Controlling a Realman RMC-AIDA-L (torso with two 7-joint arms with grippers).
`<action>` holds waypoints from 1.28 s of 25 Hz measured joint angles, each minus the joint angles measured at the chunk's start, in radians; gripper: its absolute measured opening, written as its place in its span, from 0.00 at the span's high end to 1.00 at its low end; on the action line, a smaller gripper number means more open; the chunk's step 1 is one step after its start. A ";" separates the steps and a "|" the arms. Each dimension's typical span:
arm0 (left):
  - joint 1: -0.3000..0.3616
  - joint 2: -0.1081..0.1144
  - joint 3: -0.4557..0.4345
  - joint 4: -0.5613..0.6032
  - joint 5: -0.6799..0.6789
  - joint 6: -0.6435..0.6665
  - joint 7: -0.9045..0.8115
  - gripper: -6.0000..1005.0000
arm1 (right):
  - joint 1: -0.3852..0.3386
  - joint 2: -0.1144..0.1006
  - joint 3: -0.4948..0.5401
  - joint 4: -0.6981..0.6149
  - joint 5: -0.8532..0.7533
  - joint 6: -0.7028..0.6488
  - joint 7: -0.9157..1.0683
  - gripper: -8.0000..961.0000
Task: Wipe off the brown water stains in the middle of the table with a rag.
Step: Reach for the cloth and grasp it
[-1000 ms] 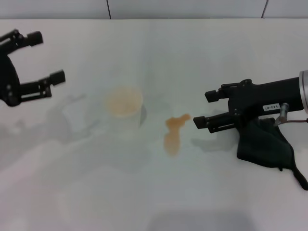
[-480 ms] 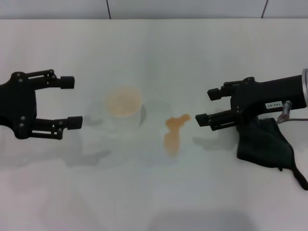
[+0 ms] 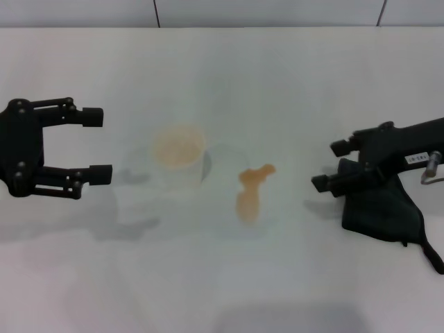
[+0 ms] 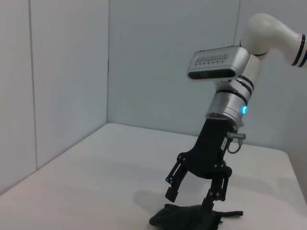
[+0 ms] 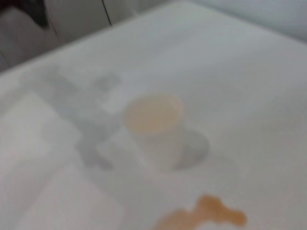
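Head view shows the orange-brown, translucent liquid stains (image 3: 251,191) at the centre of the plain white table (image 3: 277,83), unwiped, with the dark, soft cloth rag (image 3: 383,211) lying to their right, within reach of the wiping arm. The right gripper (image 3: 329,166) hovers over the rag's left edge with fingers apart, holding nothing; the left gripper (image 3: 96,146) waits at the left, also spread and empty, beside a clear plastic cup (image 3: 179,154).

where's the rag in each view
Head view: the rag lies at the far right, under the right end effector.
Left wrist view: at the bottom edge, below the right end effector.
Right wrist view: not in it.
Shared landmark: the right end effector.
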 joint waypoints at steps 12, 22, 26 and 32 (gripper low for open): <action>-0.048 0.001 0.020 0.002 0.044 0.007 -0.046 0.12 | 0.096 0.003 0.014 -0.011 -0.270 -0.132 0.133 0.15; -0.054 -0.004 0.023 0.003 0.054 0.004 -0.039 0.12 | 0.112 0.006 -0.004 0.003 -0.334 -0.107 0.133 0.21; -0.053 -0.006 0.023 0.003 0.057 0.002 -0.037 0.12 | 0.112 0.005 -0.017 0.022 -0.339 -0.083 0.130 0.22; -0.055 -0.006 0.023 0.003 0.063 0.000 -0.035 0.12 | 0.110 0.005 -0.029 0.057 -0.343 -0.054 0.127 0.22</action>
